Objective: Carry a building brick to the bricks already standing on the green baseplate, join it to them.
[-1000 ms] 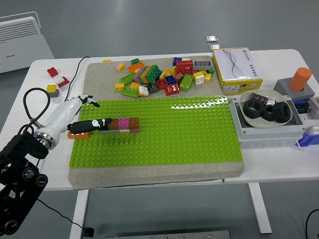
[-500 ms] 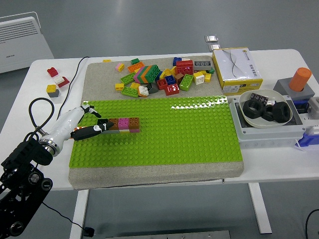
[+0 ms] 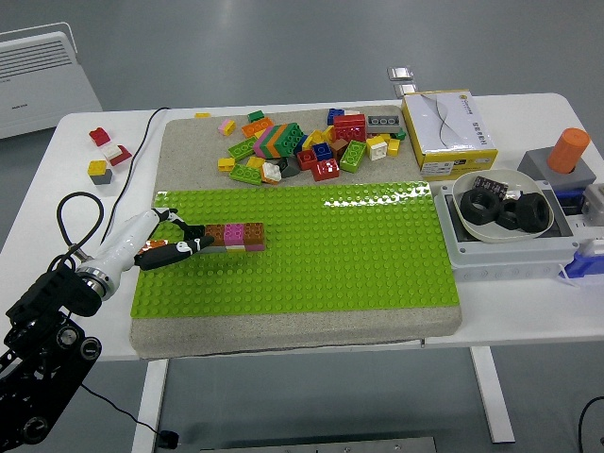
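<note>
Left hand: the left hand (image 3: 173, 242) reached in from the lower left over the green baseplate (image 3: 311, 255); its dark fingers (image 3: 179, 247) lay stretched toward the brick row, with a small orange piece visible under them, but whether they gripped it could not be told.
Brick row: the brick row (image 3: 234, 236), brown, pink and brown over a grey, yellow and pink lower layer, stood on the left part of the baseplate, its left end touching the fingertips.
Baseplate: it lay on a grey mat (image 3: 189, 151) on the white counter (image 3: 528, 311).
Loose bricks: a pile of loose bricks (image 3: 302, 142) lay on the mat beyond the baseplate's far edge, well apart from the hand.
Stray bricks: a few stray bricks (image 3: 104, 151) sat on the counter's far left.
Yellow box: a yellow box (image 3: 447, 132) stood at the right of the pile.
Grey tray: a grey tray (image 3: 510, 247) to the right of the baseplate held a white bowl (image 3: 462, 193) of black rings (image 3: 505, 209).
Orange cylinder: an orange cylinder (image 3: 569, 149) stood on a grey block at the far right.
</note>
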Tool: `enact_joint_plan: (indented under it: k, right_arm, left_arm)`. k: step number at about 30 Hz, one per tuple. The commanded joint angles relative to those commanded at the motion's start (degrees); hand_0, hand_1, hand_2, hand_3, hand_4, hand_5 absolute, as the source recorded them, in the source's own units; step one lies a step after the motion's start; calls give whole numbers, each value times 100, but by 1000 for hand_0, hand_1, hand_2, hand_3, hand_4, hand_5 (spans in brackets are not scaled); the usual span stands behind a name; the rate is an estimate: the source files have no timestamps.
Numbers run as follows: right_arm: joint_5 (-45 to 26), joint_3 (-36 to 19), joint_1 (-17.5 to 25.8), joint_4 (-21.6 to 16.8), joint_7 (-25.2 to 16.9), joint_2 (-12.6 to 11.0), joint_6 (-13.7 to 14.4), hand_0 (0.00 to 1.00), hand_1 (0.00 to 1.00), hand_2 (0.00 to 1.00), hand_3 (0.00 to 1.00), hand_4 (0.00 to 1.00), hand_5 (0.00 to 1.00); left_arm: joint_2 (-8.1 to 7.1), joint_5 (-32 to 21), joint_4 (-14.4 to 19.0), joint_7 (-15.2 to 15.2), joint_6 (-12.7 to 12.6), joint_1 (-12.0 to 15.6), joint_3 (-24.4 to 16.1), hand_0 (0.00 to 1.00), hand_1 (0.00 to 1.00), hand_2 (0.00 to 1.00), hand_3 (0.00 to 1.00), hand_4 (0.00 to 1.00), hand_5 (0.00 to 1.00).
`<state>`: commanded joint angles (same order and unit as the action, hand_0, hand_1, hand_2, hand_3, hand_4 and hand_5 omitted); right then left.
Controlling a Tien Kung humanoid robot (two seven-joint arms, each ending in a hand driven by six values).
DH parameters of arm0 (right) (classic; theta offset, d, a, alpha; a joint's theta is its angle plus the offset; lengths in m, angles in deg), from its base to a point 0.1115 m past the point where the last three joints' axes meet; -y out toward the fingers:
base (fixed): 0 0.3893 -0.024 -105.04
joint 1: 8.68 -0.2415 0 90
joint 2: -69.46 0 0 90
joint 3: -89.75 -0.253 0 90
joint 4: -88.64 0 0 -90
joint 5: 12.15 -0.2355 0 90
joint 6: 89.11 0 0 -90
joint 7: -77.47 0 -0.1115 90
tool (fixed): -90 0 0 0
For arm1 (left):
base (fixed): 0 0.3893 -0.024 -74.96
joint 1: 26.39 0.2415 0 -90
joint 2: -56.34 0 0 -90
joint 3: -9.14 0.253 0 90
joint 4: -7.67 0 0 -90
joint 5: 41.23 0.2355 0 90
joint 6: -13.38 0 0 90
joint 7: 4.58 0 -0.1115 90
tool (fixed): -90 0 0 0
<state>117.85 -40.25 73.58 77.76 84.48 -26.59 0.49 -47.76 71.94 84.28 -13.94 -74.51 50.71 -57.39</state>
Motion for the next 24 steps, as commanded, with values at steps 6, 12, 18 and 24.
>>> enact_joint_plan:
  k: [6, 12, 18, 24]
  right_arm:
    - [0, 0, -7, 5, -1, 5, 5, 678, 620, 616, 699, 741, 948]
    - [0, 0, -15, 9, 1, 8, 9, 677, 618, 616, 699, 741, 948]
    - [0, 0, -16, 10, 2, 10, 12, 677, 617, 616, 699, 742, 948]
    - [0, 0, -10, 14, 3, 14, 16, 678, 613, 616, 699, 743, 948]
  left_arm:
    - [57, -46, -75, 17, -18, -35, 27, 973, 950, 918, 618, 998, 836]
    - [113, -55, -157, 31, -31, -97, 58, 973, 951, 917, 617, 998, 833]
    - [152, -60, -253, 42, -37, -161, 74, 972, 950, 917, 617, 998, 833]
    - [176, -71, -338, 38, -30, -168, 95, 971, 951, 916, 612, 998, 829]
